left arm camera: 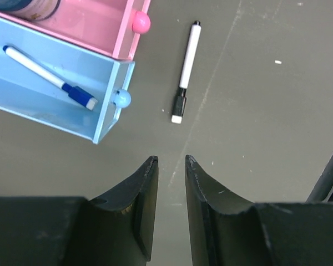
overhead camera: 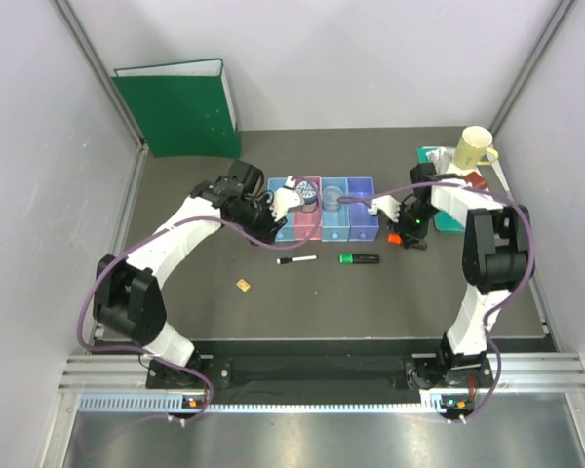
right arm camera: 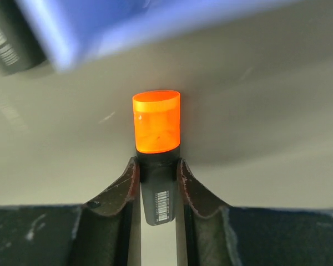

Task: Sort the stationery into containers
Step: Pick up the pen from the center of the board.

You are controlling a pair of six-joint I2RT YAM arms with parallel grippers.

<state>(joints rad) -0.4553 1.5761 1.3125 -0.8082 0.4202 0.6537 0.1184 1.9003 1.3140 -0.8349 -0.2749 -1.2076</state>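
The containers [overhead camera: 322,210] are a joined row of blue, pink, blue and purple bins. The left blue bin [left arm camera: 39,105] holds a blue-capped pen [left arm camera: 47,76]. A jar [overhead camera: 305,194] sits in the pink bin [left arm camera: 100,25]. My left gripper [left arm camera: 171,160] hovers over the table by that blue bin's front corner, jaws slightly open and empty. A black-capped white pen [left arm camera: 186,69] lies ahead of it. My right gripper [right arm camera: 157,163] is shut on the black body of an orange-capped highlighter [right arm camera: 156,122], right of the purple bin. A green-capped highlighter [overhead camera: 359,258] and a tan square [overhead camera: 244,285] lie on the table.
A big green binder [overhead camera: 180,112] leans at the back left. A cream mug [overhead camera: 474,148] stands on a teal tray [overhead camera: 431,156] at the back right, close behind my right arm. Grey walls close in both sides.
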